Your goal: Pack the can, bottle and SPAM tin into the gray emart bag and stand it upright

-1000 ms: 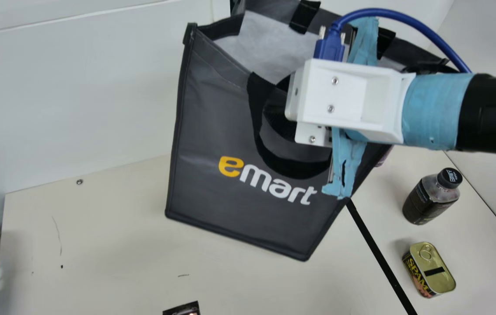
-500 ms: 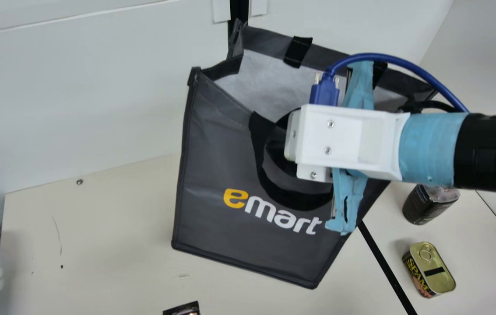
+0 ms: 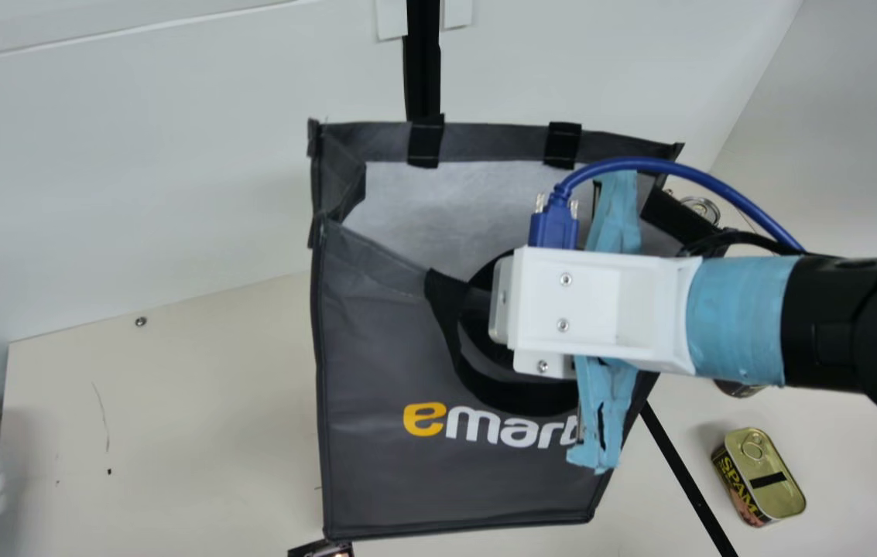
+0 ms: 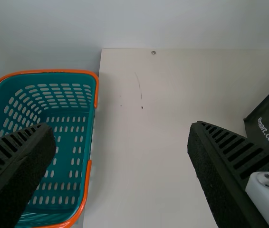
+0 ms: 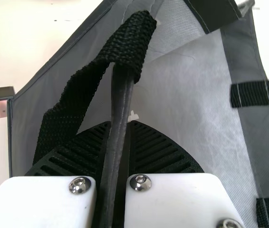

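In the main view my right gripper [image 3: 484, 309] is at the near rim of the gray emart bag [image 3: 376, 348], over the black handle. The right wrist view shows that gripper [image 5: 120, 125] shut on the bag's rim [image 5: 120, 102], with the pale inside beyond. The bag's mouth is open; whether its base touches the table I cannot tell. Right of the bag is the SPAM tin [image 3: 763, 476]. Under the right arm the bottle [image 3: 740, 389] is mostly covered, and behind the arm shows a can's top [image 3: 701, 207]. My left gripper [image 4: 120, 137] stands open and holds nothing.
A teal basket with orange handles [image 4: 70, 142] is beside the table's left edge. A small dark item [image 3: 322, 550] lies by the bag's lower left corner. Behind the table [image 3: 175, 402] rises a white wall with a black post [image 3: 423, 70].
My right arm has come down the main view with the bag, which has turned to a straighter stance. The arm now covers most of the bottle, and a can's top has come into sight.
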